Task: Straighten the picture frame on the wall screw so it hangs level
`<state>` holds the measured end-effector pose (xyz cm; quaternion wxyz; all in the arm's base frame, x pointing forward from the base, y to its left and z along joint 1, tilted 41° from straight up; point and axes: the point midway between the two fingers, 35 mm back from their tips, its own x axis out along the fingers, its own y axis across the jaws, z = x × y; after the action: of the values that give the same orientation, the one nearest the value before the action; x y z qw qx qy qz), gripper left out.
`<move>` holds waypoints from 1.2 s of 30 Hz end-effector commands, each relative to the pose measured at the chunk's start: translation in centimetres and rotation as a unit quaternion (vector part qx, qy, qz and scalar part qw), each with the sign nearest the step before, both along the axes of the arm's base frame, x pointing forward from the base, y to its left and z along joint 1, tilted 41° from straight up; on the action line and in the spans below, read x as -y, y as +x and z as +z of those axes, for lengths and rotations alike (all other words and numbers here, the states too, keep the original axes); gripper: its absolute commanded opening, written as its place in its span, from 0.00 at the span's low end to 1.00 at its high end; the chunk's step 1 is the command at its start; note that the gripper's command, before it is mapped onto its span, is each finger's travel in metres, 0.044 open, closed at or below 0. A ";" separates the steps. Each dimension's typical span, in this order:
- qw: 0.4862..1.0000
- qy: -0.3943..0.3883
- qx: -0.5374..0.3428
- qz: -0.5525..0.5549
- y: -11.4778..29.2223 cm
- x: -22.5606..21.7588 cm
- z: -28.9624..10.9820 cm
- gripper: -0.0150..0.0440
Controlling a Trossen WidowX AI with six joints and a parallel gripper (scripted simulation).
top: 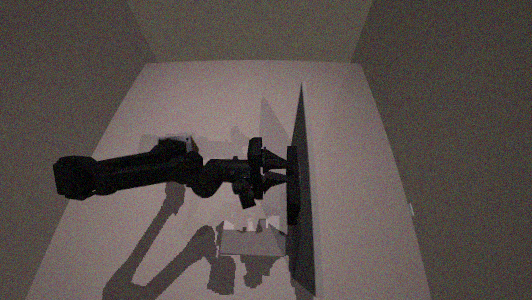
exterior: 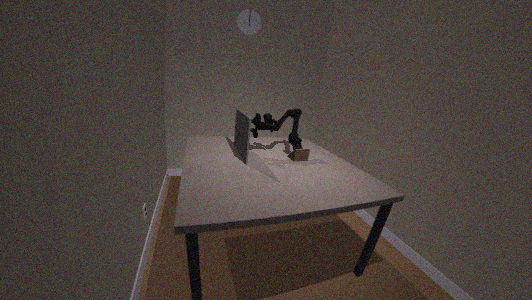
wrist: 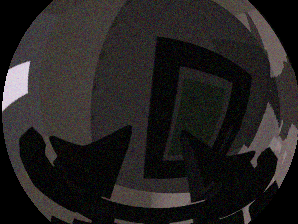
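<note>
The dark picture frame (top: 292, 200) (wrist: 156, 96) hangs on the front of an upright grey wall panel (top: 302, 125) (exterior: 241, 135). In the wrist view it is a dark rectangular outline around a dull greenish picture, and it sits skewed in the view. My gripper (top: 286, 169) (exterior: 252, 127) (wrist: 156, 132) is open. The arm is stretched level and the fingertips reach the frame's face near its upper part. The two fingers straddle the frame's near bar and lower corner in the wrist view. I cannot tell if they touch it. The screw and the notched strip are hidden behind the frame.
The panel stands on a table (top: 200, 90) (exterior: 250, 195) and casts long shadows with the arm. The arm's base sits on a small wooden block (exterior: 301, 155). Room walls surround the table, and a round clock (exterior: 249, 21) hangs high on the back wall.
</note>
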<state>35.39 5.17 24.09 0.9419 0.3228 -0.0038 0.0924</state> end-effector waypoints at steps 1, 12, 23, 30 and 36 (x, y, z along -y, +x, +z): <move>1.000 0.001 0.002 -0.003 0.2 0.1 0.1 0.69; 1.000 0.001 0.002 -0.003 0.2 0.1 0.1 0.69; 1.000 0.001 0.002 -0.003 0.2 0.1 0.1 0.69; 1.000 0.001 0.002 -0.003 0.2 0.1 0.2 0.69; 1.000 0.001 0.002 -0.003 0.2 0.1 0.2 0.52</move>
<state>35.57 5.13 24.23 0.9418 0.3234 -0.0056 0.0919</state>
